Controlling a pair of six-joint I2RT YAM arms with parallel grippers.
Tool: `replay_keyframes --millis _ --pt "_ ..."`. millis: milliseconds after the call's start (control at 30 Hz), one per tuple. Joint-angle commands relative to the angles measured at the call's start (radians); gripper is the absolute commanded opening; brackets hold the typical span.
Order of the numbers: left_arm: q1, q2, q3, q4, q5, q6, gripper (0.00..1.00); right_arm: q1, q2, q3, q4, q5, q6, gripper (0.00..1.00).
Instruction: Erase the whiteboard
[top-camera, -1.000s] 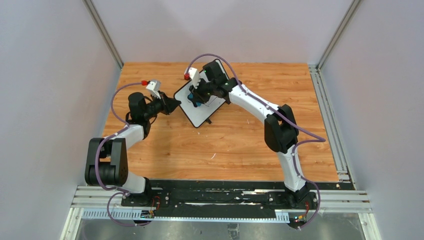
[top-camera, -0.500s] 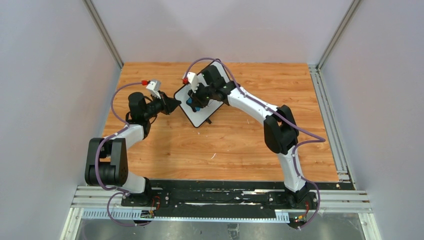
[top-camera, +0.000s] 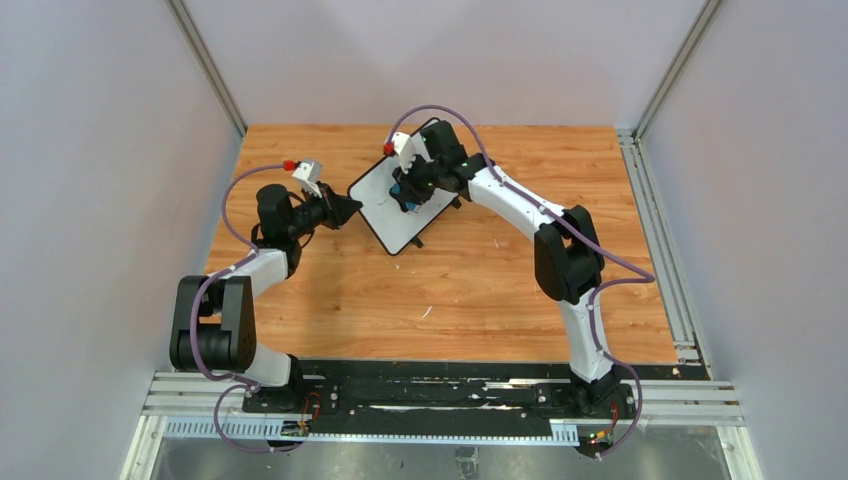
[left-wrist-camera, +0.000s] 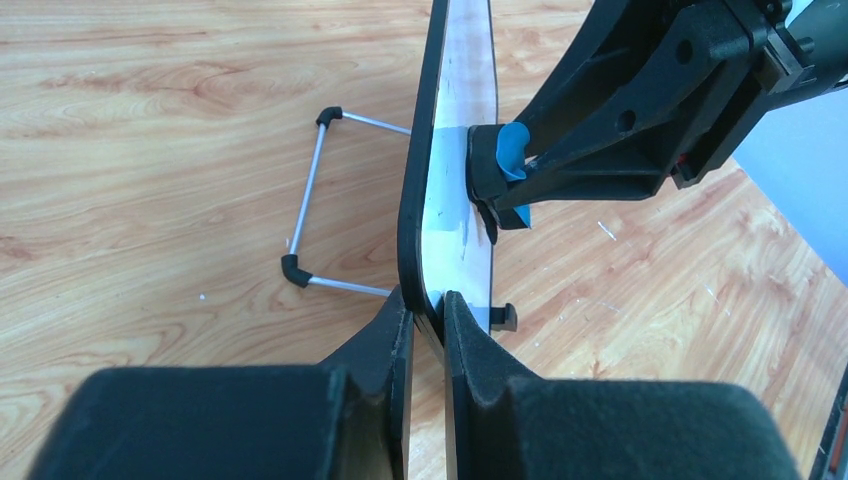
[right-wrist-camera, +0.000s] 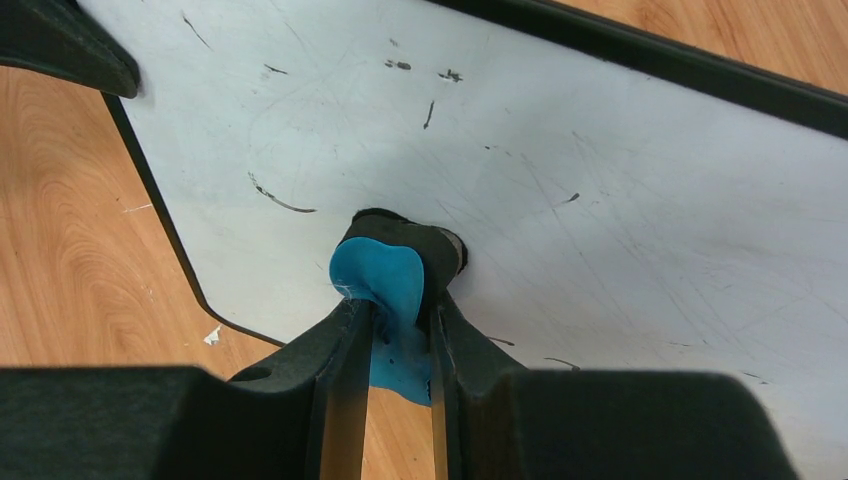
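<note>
The whiteboard (top-camera: 385, 212) stands tilted on the wooden table, white with a thin black frame. My left gripper (top-camera: 352, 207) is shut on its left corner; in the left wrist view (left-wrist-camera: 427, 310) the two pads clamp the board's edge (left-wrist-camera: 415, 200). My right gripper (top-camera: 405, 195) is shut on the blue eraser (right-wrist-camera: 382, 280) and presses it against the board's face (right-wrist-camera: 600, 160). Faint black marks remain: an arc (right-wrist-camera: 280, 198) left of the eraser and small strokes (right-wrist-camera: 428, 112) above it. The eraser also shows in the left wrist view (left-wrist-camera: 510, 152).
The board's wire stand (left-wrist-camera: 310, 200) with black feet rests on the table behind it. Grey walls and metal rails (top-camera: 655, 230) border the table on the left, back and right. A small white scrap (top-camera: 427, 312) lies on the wood nearer the arm bases.
My right gripper has slid the eraser across the board, first toward the left edge, then back up and right toward the far side. The left gripper and the board have stayed still.
</note>
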Motion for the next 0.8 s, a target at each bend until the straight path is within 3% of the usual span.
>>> replay_keyframes --millis 0,433,767 --pt "-0.006 0.006 -0.002 -0.067 -0.014 0.118 0.00 0.008 0.015 0.013 0.024 -0.002 0.017 0.01" --pt "-0.008 0.009 0.003 -0.069 -0.014 0.120 0.00 0.099 0.002 -0.003 0.023 -0.001 0.037 0.01" --pt "-0.007 0.009 0.004 -0.074 -0.016 0.122 0.00 0.071 -0.017 -0.082 0.037 0.026 0.010 0.01"
